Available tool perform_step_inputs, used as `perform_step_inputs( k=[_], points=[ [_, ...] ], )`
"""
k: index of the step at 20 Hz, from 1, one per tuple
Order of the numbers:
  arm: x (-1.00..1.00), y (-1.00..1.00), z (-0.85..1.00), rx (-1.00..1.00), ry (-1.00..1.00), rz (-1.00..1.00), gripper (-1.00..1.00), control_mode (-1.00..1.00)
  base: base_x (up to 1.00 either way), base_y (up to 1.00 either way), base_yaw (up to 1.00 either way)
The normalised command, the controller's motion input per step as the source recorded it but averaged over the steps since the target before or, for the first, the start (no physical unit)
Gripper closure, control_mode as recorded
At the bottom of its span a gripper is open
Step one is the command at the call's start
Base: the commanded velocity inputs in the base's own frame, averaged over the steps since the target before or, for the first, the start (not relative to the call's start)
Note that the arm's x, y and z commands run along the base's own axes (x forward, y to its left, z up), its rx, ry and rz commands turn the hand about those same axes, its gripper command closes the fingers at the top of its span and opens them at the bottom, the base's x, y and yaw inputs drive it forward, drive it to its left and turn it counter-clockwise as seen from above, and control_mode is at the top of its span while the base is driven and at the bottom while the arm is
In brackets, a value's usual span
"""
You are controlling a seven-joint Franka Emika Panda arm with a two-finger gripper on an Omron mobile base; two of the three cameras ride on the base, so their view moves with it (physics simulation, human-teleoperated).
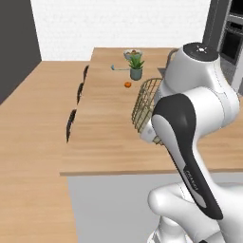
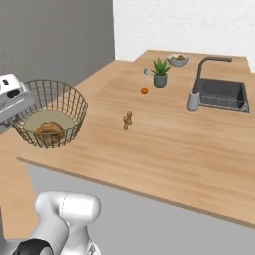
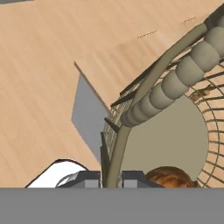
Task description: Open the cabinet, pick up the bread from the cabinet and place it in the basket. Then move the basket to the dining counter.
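My gripper (image 3: 111, 180) is clamped on the basket (image 2: 49, 113) at its rim: in the hand view the wire wall runs straight down between my two finger tips, one pad on each side of it. In the right base view my hand meets the basket's left side.

The basket stands at the near left corner of the dining counter (image 2: 164, 144), as seen from the right base camera, just inside the front edge. From these views I cannot tell whether its base rests on the wood or hangs just above it. The bread (image 2: 49, 128), a brown loaf, lies on the beige disc at the bottom, toward the near side. In the left base view the basket (image 1: 144, 103) shows half hidden behind my upper arm, near the counter's front edge.

Further along the counter: two small wooden shakers (image 2: 127, 120) stand side by side near the middle. Beyond them a small orange fruit (image 2: 145, 90), then a potted plant (image 2: 160, 72), then a bowl (image 2: 179, 60) close to the far edge. The sink (image 2: 221, 94) is sunk into the far right part, its faucet (image 2: 209, 63) arching over it, a grey canister (image 2: 193, 100) at its left edge.

Black stools (image 1: 71, 124) line the counter's left edge in the left base view.
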Motion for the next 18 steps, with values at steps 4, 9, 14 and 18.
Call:
perform_step_inputs(
  k=[4,9,14,18],
  points=[
    [0.00,0.00,0.00,0.00,0.00,0.00,1.00,1.00,0.16,1.00,-0.44],
    [0.04,0.00,-0.04,0.05,0.00,-0.04,1.00,-1.00,0.15,0.58,-0.31],
    [0.85,0.00,-0.38,0.23,0.00,-0.03,1.00,-1.00,0.00,0.00,0.00],
    [1.00,0.00,-0.74,0.12,0.03,0.00,1.00,-1.00,0.00,0.00,0.00]
  ],
)
